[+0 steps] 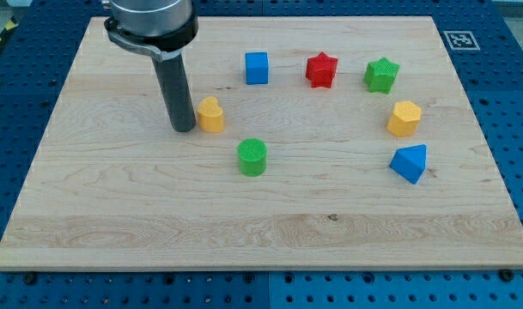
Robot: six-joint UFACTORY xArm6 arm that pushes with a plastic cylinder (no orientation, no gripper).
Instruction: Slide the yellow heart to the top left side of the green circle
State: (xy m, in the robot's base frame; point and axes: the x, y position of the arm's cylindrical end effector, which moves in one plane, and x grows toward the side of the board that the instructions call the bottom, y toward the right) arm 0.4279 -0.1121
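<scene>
The yellow heart [210,114] lies on the wooden board [115,206], up and to the left of the green circle [252,157], with a gap between them. My tip [184,129] rests on the board just left of the yellow heart, close to or touching its left side. The dark rod rises from the tip toward the view's top left.
A blue cube [257,68], a red star [321,69] and a green star [381,75] stand in a row near the view's top. A yellow hexagon [404,118] and a blue triangle [410,162] are at the right.
</scene>
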